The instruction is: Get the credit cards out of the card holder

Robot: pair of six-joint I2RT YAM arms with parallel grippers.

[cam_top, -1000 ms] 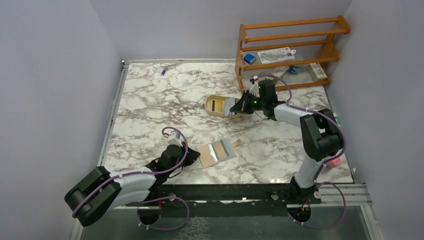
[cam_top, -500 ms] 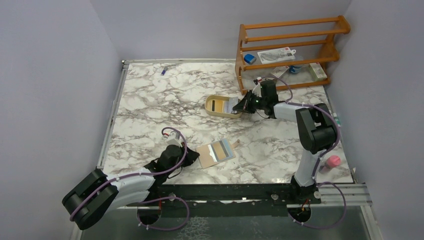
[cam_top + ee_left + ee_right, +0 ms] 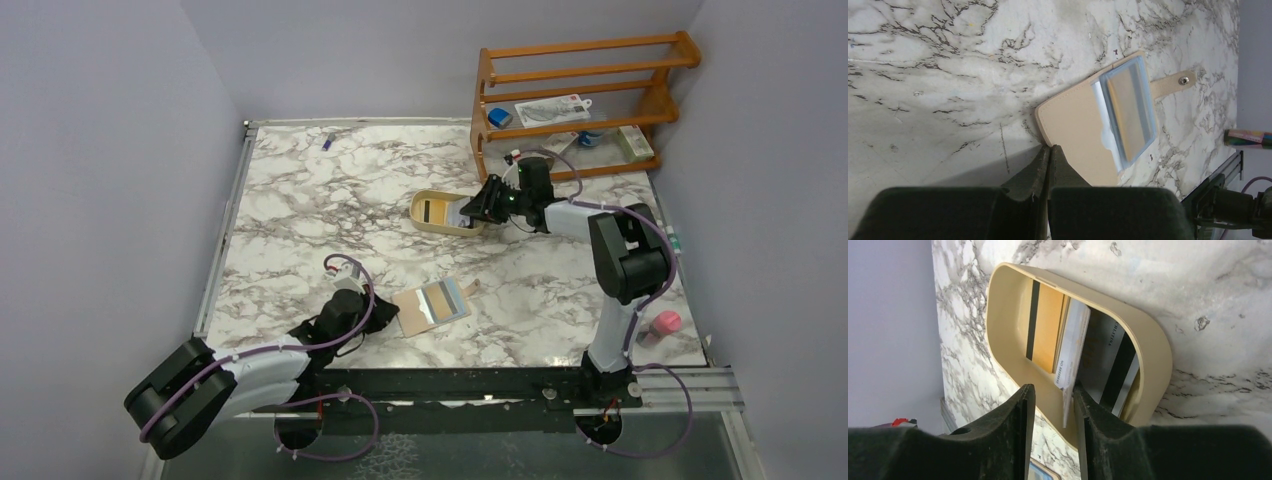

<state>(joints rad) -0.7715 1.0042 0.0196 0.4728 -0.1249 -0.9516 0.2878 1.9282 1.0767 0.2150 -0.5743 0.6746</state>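
Observation:
The tan card holder [image 3: 432, 305] lies open on the marble near the front, with its bluish clear pocket empty. My left gripper [image 3: 1049, 148] is shut, and its tips press on the holder's near edge [image 3: 1073, 125]. My right gripper [image 3: 1053, 386] is open over the cream oval tray [image 3: 1153, 340]. A whitish card [image 3: 1073, 340] stands on edge between its fingers, leaning on the right one. A yellowish dark-striped card [image 3: 1045, 327] and a dark card [image 3: 1108, 355] lie in the tray. In the top view the right gripper [image 3: 468, 210] is at the tray's right end.
A wooden rack [image 3: 580, 100] with small items stands at the back right, just behind the right arm. A pink object [image 3: 665, 322] sits near the right front edge. A small blue item [image 3: 327, 141] lies at the back left.
My right gripper has moved a little left, further over the tray, with the whitish card. The left gripper and the card holder have not moved.

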